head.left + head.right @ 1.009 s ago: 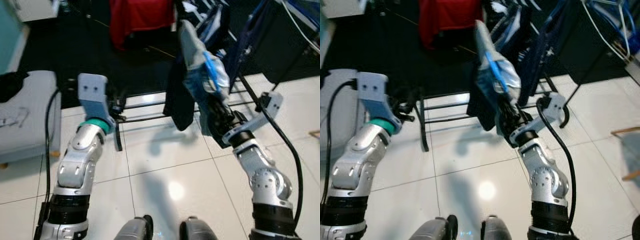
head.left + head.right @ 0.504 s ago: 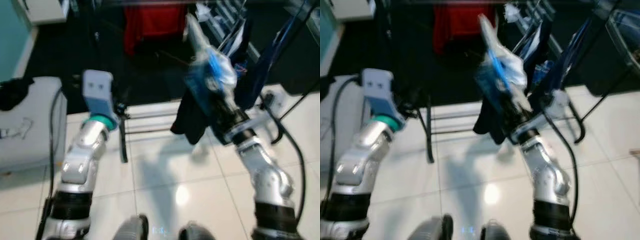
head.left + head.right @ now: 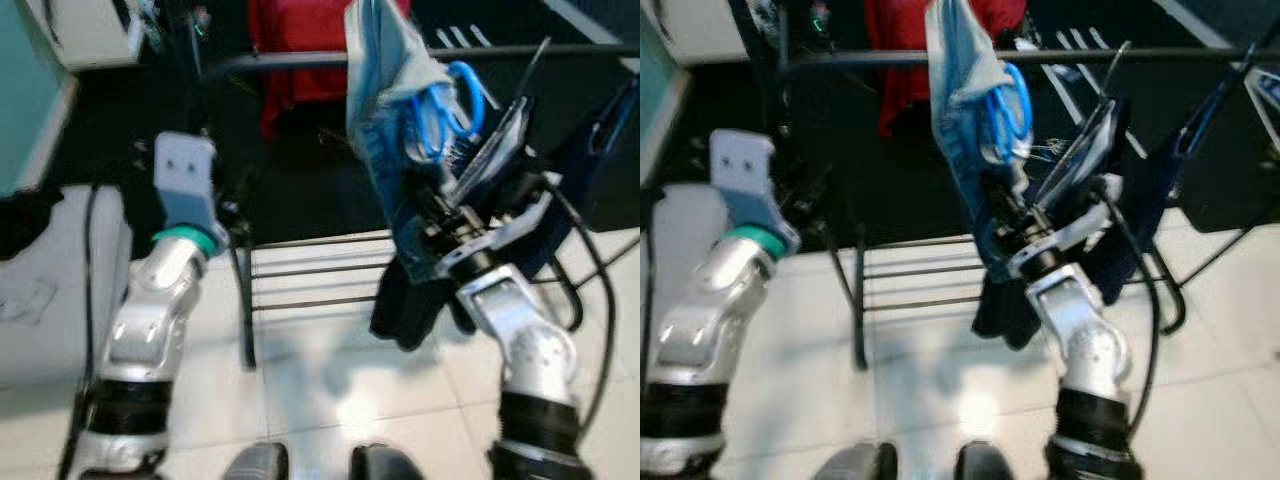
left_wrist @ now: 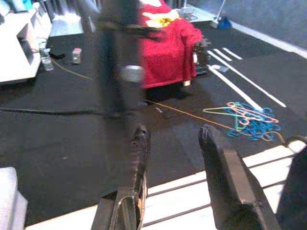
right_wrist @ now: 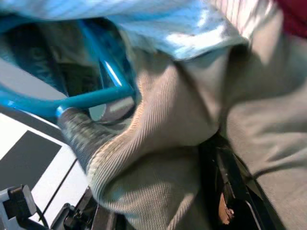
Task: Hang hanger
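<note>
Head camera, left eye: white tiled floor (image 3: pixel 320 400) underfoot, giving way to dark carpet beyond; a black clothes rack (image 3: pixel 300 270) stands across the seam, its top rail (image 3: pixel 300 60) running across the upper frame. Red cloth (image 3: pixel 300 40) behind the rail. Right pincer (image 3: pixel 440 215) is raised just under the rail, buried in a pale blue garment (image 3: pixel 385 110) on a blue hanger (image 3: pixel 450 100); the hanger's hook sits close to the rail, contact unclear through blur. Left pincer (image 3: pixel 235 215) is raised beside the rack's left post. Right eye: same layout, dark garments (image 3: pixel 1140 200) hanging to the right. Left wrist: fingers (image 4: pixel 228 167) apart, holding nothing, the post blurred just ahead; loose coloured hangers (image 4: pixel 249 120) lie on the carpet. Right wrist: blue hanger bar against ribbed grey fabric (image 5: pixel 163 143); cloth covers the fingers, so their state cannot be told.
</note>
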Motion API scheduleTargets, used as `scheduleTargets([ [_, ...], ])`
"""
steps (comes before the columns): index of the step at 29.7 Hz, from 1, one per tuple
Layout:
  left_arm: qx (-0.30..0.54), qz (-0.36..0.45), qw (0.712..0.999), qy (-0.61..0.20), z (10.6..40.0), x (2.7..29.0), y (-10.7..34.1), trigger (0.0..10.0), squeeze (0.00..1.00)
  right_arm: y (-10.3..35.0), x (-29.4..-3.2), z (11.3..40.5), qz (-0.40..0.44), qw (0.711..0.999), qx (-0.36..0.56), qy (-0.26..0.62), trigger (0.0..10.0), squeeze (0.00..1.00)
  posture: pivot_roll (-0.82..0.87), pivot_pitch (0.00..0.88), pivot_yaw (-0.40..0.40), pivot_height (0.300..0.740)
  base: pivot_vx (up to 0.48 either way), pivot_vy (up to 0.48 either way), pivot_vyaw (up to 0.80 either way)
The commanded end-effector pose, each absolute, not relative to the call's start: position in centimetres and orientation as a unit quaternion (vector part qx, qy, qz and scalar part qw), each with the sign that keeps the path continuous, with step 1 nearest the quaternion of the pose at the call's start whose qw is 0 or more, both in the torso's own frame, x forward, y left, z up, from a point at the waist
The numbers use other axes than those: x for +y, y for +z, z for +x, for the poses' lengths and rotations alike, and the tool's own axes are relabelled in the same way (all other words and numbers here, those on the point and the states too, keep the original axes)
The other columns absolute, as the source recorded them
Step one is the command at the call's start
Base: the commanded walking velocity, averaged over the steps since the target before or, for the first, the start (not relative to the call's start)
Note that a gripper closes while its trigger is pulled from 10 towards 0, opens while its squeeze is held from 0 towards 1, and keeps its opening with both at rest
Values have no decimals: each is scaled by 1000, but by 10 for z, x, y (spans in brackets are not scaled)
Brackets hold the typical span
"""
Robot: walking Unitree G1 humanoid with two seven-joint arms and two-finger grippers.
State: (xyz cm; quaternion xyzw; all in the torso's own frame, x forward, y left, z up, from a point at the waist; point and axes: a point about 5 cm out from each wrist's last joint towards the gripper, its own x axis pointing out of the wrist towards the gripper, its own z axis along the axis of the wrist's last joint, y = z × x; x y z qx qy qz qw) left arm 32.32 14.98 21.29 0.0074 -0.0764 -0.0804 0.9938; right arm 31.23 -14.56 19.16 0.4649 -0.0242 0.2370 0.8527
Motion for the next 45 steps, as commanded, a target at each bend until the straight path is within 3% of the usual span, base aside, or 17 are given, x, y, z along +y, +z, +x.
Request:
scheduleTargets([
  [1,-77,5,992,-101,321,144,212,10000,0,183,-146,313,467,859,8,207,10000,0,-89,109,96,740,0,0,0],
  [4,-80,5,991,-106,321,143,213,10000,0,180,-143,309,449,869,15,209,10000,0,-87,110,94,740,0,0,0],
  [7,-81,7,991,-106,321,145,214,10000,0,175,-140,284,382,889,14,253,10000,0,-86,116,98,740,0,0,0],
  [10,-81,7,991,-106,321,145,214,10000,0,175,-140,284,382,889,14,253,10000,0,-86,116,98,740,0,0,0],
  [13,-78,10,991,-107,321,146,212,10000,0,177,-144,264,334,901,-16,275,10000,0,-95,117,106,740,0,0,0],
  [21,-77,15,990,-115,324,145,212,10000,0,178,-153,241,310,908,-37,281,10000,0,-101,119,114,740,0,0,0],
  [27,-78,17,990,-120,325,145,213,10000,0,167,-157,228,335,906,-15,259,10000,0,-96,125,121,740,0,0,0],
  [33,-76,31,988,-129,325,149,217,10000,0,118,-152,196,453,867,63,198,10000,0,-74,141,143,740,0,0,0],
  [38,-76,32,988,-131,326,149,218,10000,0,114,-152,197,447,871,67,190,10000,0,-73,140,152,740,0,0,0],
  [45,-79,31,987,-138,328,145,220,10000,0,129,-162,223,461,862,36,207,10000,0,-73,136,156,740,0,0,0],
])
